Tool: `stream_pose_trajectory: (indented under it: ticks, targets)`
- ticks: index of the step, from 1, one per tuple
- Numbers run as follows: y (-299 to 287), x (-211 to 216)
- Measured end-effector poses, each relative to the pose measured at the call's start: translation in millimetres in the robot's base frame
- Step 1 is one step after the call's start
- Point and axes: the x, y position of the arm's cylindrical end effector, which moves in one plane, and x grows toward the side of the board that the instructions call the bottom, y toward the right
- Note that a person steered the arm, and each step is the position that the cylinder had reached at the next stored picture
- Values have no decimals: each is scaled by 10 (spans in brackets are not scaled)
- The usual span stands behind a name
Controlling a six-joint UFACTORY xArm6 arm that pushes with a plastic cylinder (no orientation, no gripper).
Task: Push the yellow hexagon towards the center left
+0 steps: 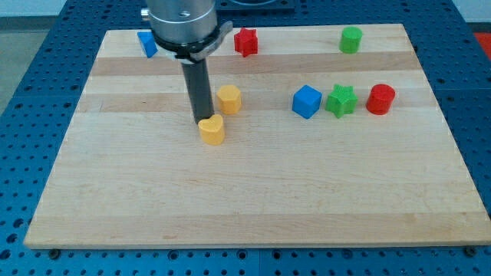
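The yellow hexagon (229, 99) sits on the wooden board (253, 192), a little left of the board's middle and toward the view's top. My tip (202, 119) is just to the hexagon's lower left, close beside it. The tip's end touches or sits right behind the top of a yellow heart-shaped block (212, 130), which lies just below the hexagon.
A blue block (147, 44) and a red star (245, 41) lie near the top edge, partly beside the arm's body. A green cylinder (350, 39) is at the top right. A blue cube (306, 101), green star (341, 100) and red cylinder (380, 100) form a row at the right.
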Motion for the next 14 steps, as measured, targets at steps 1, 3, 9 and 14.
stream_pose_trajectory:
  ticks: [1,3,9,14]
  targets:
    - [230,0]
    - [685,-61]
    - [-1,-370]
    - [-760,-603]
